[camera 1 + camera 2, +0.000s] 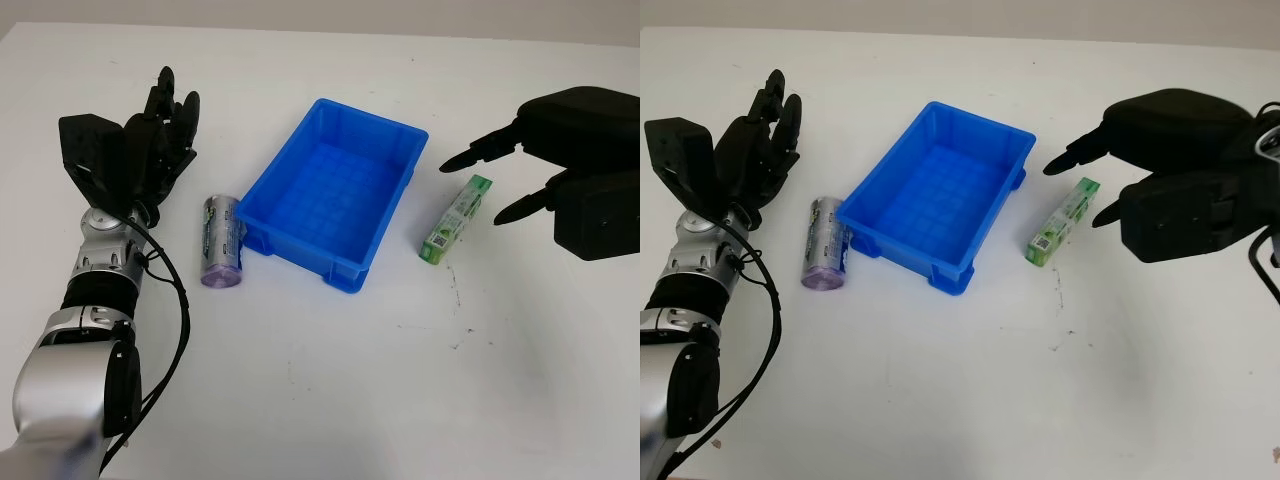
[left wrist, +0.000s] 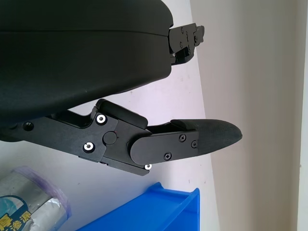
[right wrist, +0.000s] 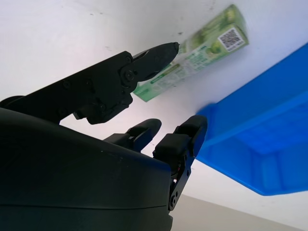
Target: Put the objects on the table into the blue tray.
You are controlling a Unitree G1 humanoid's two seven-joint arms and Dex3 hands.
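White tabletop. Can lies on its side, touching the tray's left corner. Left hand upright just left of and beyond the can, open, holding nothing. Blue tray at centre, nothing in it. Green box lies flat right of the tray, apart from it. Right hand open, just right of the box, fingertips flanking its far end, not touching.

blue tray, green box, silver roll

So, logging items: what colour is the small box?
Green box, white patches; clearest in the right wrist view.
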